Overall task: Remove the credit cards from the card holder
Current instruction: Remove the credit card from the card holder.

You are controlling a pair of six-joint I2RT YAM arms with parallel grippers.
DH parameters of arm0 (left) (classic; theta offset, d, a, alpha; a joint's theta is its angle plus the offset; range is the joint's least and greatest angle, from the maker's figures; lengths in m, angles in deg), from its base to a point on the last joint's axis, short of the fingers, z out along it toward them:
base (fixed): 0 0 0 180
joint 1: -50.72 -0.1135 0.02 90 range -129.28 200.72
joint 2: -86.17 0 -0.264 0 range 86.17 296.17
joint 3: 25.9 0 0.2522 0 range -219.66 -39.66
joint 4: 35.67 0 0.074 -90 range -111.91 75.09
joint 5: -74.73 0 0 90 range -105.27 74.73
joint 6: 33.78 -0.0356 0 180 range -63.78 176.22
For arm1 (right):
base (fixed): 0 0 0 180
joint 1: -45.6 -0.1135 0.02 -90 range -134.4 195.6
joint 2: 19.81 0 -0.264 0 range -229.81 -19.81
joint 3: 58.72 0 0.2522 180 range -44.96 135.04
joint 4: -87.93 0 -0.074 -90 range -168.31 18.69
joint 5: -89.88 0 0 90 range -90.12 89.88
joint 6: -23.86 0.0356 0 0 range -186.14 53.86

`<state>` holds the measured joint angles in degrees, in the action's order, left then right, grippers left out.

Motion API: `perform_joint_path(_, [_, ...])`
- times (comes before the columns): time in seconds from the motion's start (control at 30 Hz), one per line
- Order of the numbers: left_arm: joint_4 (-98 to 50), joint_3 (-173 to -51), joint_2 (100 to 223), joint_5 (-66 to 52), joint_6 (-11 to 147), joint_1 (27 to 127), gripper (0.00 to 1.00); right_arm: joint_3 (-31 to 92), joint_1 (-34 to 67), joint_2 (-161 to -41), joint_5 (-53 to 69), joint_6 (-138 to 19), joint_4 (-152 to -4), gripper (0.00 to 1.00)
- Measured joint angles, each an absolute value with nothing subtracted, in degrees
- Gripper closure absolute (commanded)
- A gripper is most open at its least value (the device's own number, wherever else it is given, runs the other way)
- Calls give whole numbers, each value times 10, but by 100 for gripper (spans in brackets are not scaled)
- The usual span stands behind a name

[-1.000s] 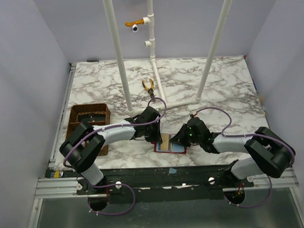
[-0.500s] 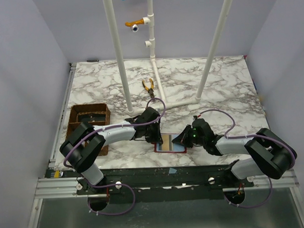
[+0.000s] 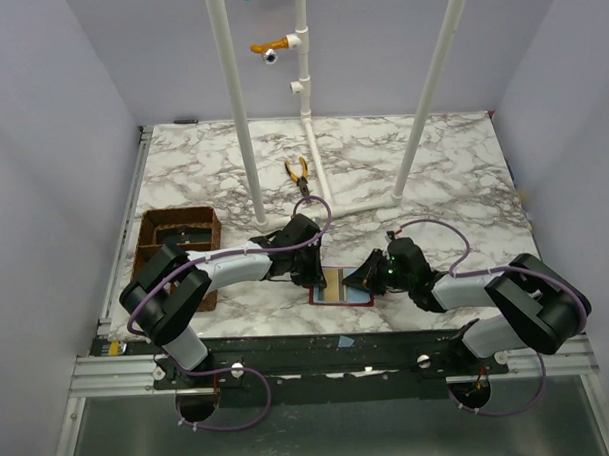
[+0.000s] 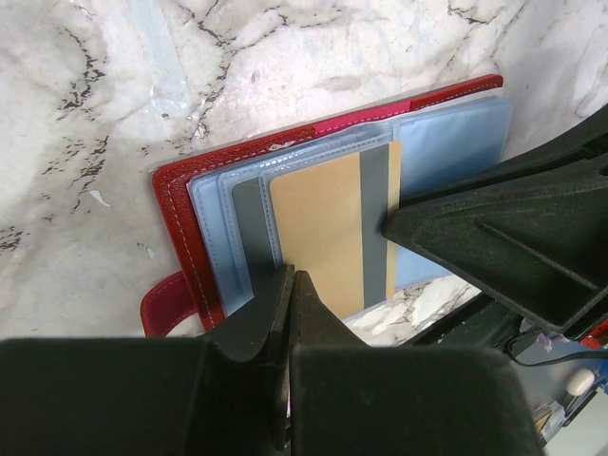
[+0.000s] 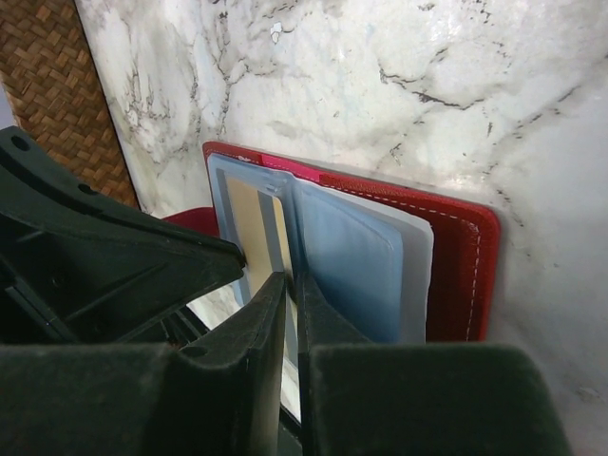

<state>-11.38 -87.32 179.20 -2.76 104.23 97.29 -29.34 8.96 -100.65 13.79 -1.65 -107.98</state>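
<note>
- From overhead, the card holder lies open on the marble bench, close to its near edge, between my two arms.
- That view also takes in a brown woven tray at the bench's left side and orange-handled pliers further back. Both are well apart from the holder. The view shows my fingers at the holder.
- My left wrist camera shows the detail: a red cover, pale blue-grey sleeves, and a tan credit card with a grey stripe sitting in them.
- My left tool is clenched, its fingers pressed flat together with nothing visible between them. The tips rest at the near edge of the sleeve holding the card.
- The same camera shows a finger of my other arm touching the card's right edge.
- My right wrist camera sees the holder from the opposite side, the card tucked in the far sleeve.
- My right tool has its fingers a narrow slit apart at that sleeve's edge. I cannot tell whether they pinch the card.
</note>
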Motion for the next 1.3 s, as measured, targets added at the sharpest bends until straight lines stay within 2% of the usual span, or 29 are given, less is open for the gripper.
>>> perform_joint_path(0.2, [-114,-873,1792,-28,1042,973,100,-294,90,-1026,148,-14,-1099,99])
perform_joint_path(0.67, [-135,-860,1789,-26,1050,968,100,-319,112,-1021,161,-2,-1133,100])
perform_joint_path(1.3, [-136,-857,1788,-19,1053,958,100,-333,152,-972,169,-32,-1096,99])
